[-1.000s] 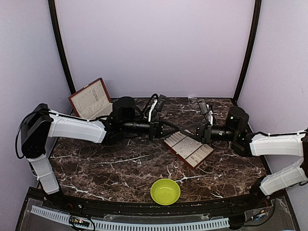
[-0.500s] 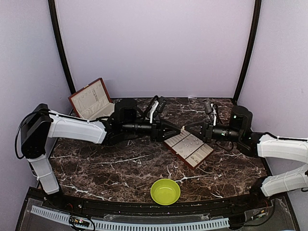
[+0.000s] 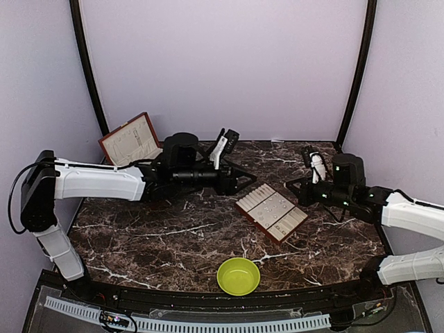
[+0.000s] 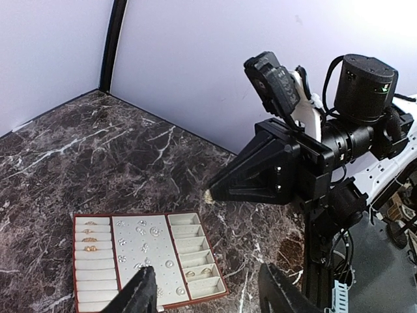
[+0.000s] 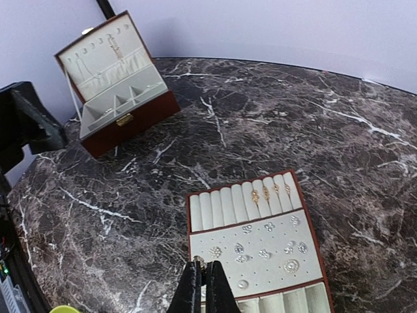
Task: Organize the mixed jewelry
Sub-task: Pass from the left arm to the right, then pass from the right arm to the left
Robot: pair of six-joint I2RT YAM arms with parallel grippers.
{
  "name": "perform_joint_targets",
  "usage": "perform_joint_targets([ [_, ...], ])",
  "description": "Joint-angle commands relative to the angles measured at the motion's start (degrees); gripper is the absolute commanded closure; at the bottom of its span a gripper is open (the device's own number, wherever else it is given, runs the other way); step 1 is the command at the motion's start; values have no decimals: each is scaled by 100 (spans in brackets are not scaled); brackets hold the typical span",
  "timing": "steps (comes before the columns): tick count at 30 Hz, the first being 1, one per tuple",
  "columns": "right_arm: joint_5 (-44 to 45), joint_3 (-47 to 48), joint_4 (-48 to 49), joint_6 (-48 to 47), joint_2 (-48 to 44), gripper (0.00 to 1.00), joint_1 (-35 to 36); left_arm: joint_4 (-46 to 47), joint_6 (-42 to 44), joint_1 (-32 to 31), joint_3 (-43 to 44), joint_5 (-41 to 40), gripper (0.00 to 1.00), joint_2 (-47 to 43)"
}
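Note:
The mixed jewelry lies sorted on a flat brown-edged tray (image 3: 286, 223): gold rings on the cream rolls (image 5: 270, 190), sparkly studs (image 5: 239, 248) on the middle panel, and two rings (image 4: 197, 272) in a side compartment. My right gripper (image 5: 201, 277) is shut on a tiny pale piece (image 5: 198, 259) and hovers by the tray's back right side. From the left wrist view that gripper's tip (image 4: 210, 193) shows in mid-air with the pale piece, beyond the tray (image 4: 98, 277). My left gripper (image 4: 208, 297) hangs open and empty over the tray's corner.
A red-brown hinged box (image 3: 132, 142) stands open at the back left, with cream compartments (image 5: 114, 98) showing. A lime-green bowl (image 3: 238, 275) sits near the front edge. Black frame poles rise at both back corners. In the top view the two grippers (image 3: 246, 182) (image 3: 291, 187) face each other across the tray.
My left gripper has opened and drawn back to the left. The right arm has pulled back to the right, off the tray's middle, with its jaws still shut.

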Motion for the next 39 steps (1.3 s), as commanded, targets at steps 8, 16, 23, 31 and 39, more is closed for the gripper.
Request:
perform_joint_targets([
  [8, 1591, 705, -294, 514, 486, 100, 548, -1218, 356, -488, 1165, -767, 46, 742],
  [16, 1844, 976, -310, 453, 805, 100, 967, -1533, 315, -499, 1555, -718, 51, 1137],
  [23, 1951, 1160, -349, 372, 982, 100, 1152, -1492, 303, -494, 1602, -671, 61, 1193],
  [31, 1924, 1221, -347, 301, 1028, 100, 1268, -1493, 326, -494, 1699, -724, 70, 1288],
  [39, 1893, 1230, -343, 242, 1077, 100, 1345, -1491, 339, -494, 1759, -766, 75, 1310],
])
